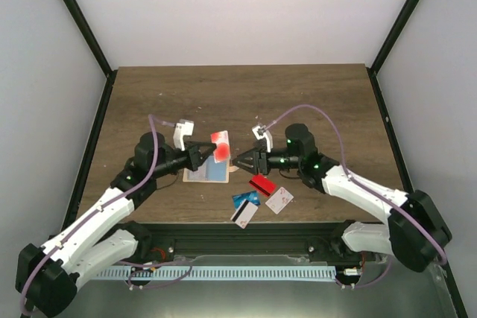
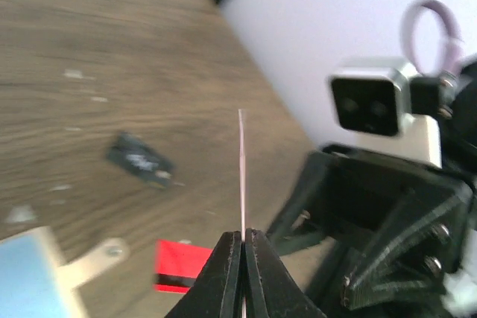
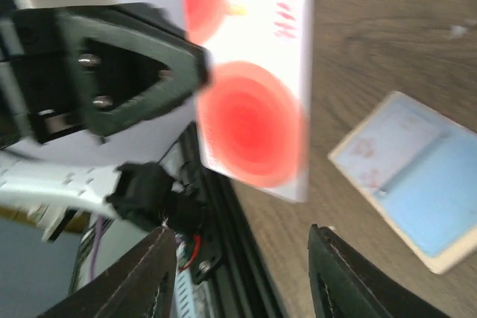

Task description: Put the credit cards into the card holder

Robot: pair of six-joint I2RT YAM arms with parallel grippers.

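The left tool (image 2: 243, 240) is clamped on the white card with the big red dot (image 3: 253, 102), holding it on edge above the tabletop (image 1: 313, 102). The right tool (image 1: 240, 160) faces it, fingers apart and holding nothing. The beige card holder (image 1: 206, 174) lies flat close by. The red card (image 1: 261, 184), the blue card (image 1: 244, 200) and two white cards lie near it.

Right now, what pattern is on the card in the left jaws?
The card is white with a big red dot; right wrist view.
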